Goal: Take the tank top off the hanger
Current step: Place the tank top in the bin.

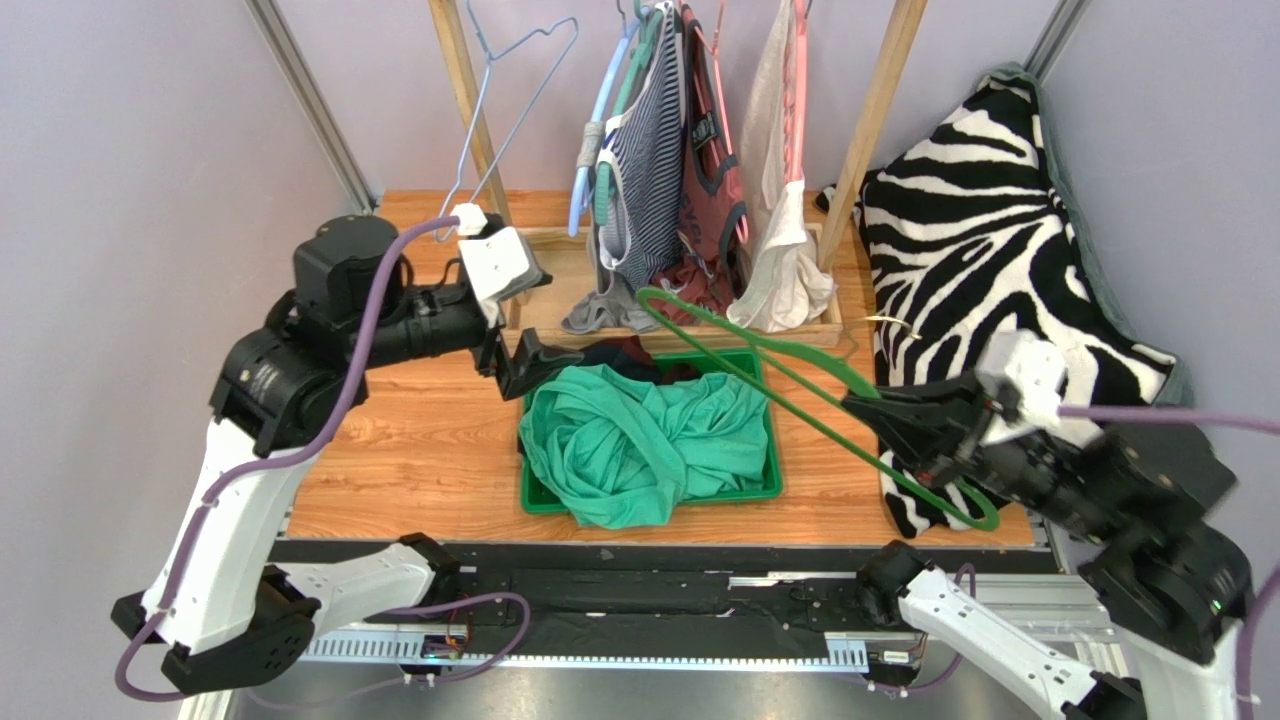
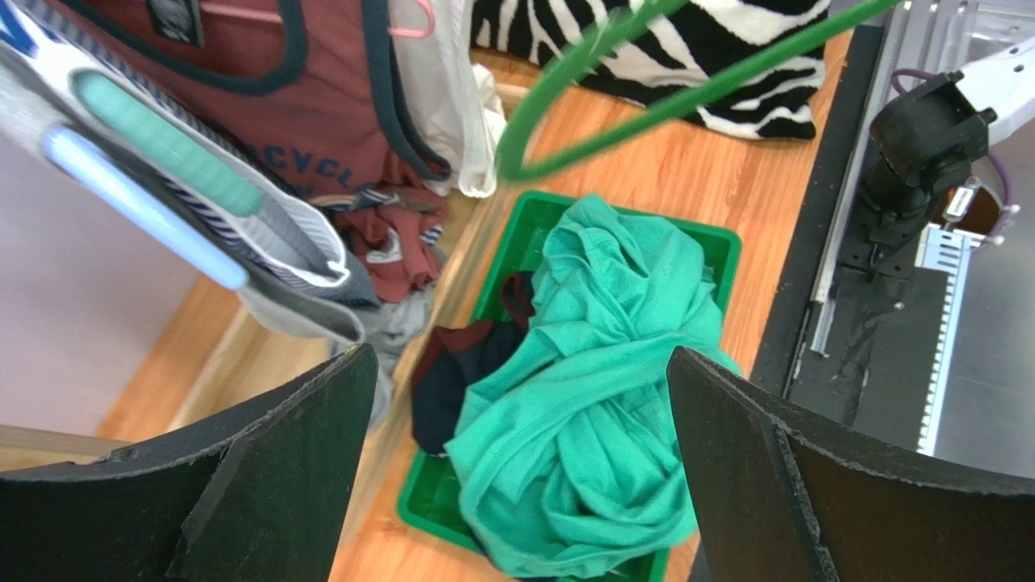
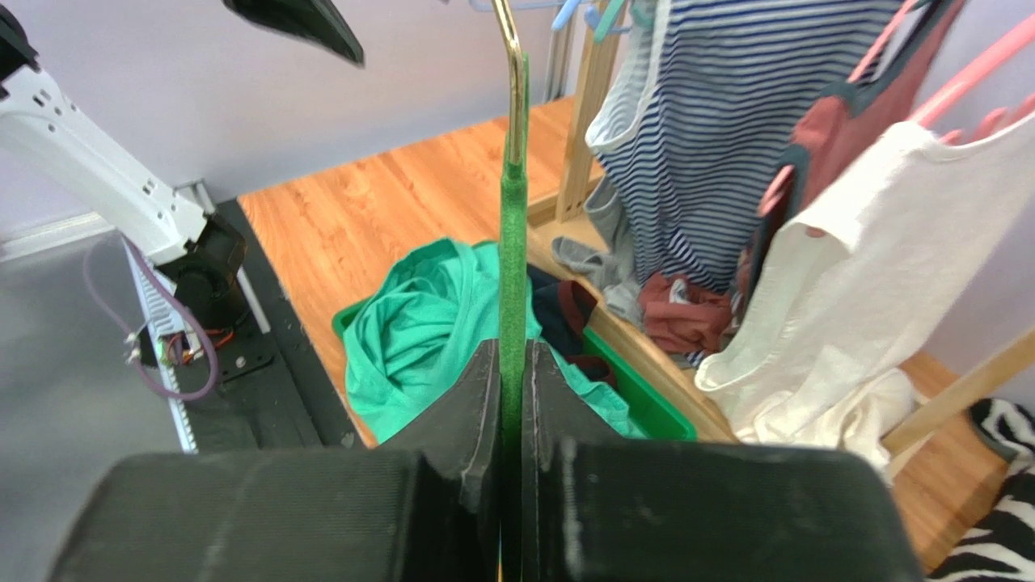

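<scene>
Left wrist view, upper left: maroon top reads "CYCLE". Left gripper gapes wide; right gripper pinches the green hanger.

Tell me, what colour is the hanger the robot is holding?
Green. The hanger shows best in the top view.

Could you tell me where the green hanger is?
The green hanger is pinched in the right claw, at right in the top view, reaching left over the tray.
</scene>
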Controlling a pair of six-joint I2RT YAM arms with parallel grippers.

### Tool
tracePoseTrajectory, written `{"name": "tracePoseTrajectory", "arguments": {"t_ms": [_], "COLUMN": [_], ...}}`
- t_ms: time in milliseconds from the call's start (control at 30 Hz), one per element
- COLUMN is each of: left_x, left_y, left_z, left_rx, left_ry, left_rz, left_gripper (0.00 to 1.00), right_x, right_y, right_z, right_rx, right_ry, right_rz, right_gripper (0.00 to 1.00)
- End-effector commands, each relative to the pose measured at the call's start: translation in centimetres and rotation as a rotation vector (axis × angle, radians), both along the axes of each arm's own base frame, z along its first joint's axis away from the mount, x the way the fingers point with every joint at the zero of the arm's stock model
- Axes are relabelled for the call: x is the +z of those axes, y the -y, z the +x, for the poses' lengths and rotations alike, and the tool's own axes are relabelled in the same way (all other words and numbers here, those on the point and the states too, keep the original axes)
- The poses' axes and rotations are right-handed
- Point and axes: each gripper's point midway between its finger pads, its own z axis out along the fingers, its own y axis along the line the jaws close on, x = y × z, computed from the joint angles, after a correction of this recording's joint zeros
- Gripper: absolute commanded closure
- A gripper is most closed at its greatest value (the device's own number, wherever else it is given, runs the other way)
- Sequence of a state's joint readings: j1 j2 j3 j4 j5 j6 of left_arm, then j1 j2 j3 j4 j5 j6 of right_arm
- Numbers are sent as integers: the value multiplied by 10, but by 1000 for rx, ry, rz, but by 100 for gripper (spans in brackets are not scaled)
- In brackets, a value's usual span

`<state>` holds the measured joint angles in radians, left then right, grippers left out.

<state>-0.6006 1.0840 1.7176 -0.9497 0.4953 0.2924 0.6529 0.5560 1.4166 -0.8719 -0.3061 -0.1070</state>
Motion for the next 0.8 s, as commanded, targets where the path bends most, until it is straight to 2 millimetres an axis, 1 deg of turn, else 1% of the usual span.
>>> {"name": "tracePoseTrajectory", "arguments": {"t_ms": [0, 33, 67, 100, 133, 167, 200, 233, 267, 400, 533, 633, 767], "left_x": [41, 40, 34, 31, 27, 16, 11, 7, -3, -23, -30, -34, -42], "left_y": [-17, -14, -14, -13, -9, -9, -8, -6, -5, -2, 1, 1, -1], "left_z": [-32, -42, -51, -58, -70, -74, -77, -77, -77, -76, -89, -94, -106], "left_rx": [-74, -127, -166, -202, -266, -288, -301, -311, -317, -329, -400, -425, -464], "left_ry": [180, 175, 154, 147, 122, 83, 60, 43, 17, -40, -107, -145, -199], "left_rz": [-21, -24, -15, -11, -19, -6, -6, -3, 6, 30, 28, 33, 42], "left_gripper": [2, 2, 2, 2, 2, 2, 2, 2, 2, 1, 1, 1, 6], "right_x": [-4, -7, -14, -16, -17, -17, -19, -17, -17, -12, -12, -11, -11], "right_y": [-37, -43, -52, -58, -62, -65, -72, -74, -76, -84, -89, -92, -94], "right_z": [5, 5, 9, 5, 4, 3, 1, -1, -3, -13, -13, -15, -12], "right_rx": [166, 196, 224, 279, 304, 327, 373, 395, 415, 508, 547, 572, 580], "right_ry": [-52, -69, -100, -110, -118, -119, -130, -129, -127, -123, -145, -141, -133], "right_rz": [-58, -70, -87, -96, -101, -102, -106, -104, -104, -93, -95, -96, -108], "right_gripper": [100, 100, 100, 100, 100, 100, 100, 100, 100, 100, 100, 100, 100]}}
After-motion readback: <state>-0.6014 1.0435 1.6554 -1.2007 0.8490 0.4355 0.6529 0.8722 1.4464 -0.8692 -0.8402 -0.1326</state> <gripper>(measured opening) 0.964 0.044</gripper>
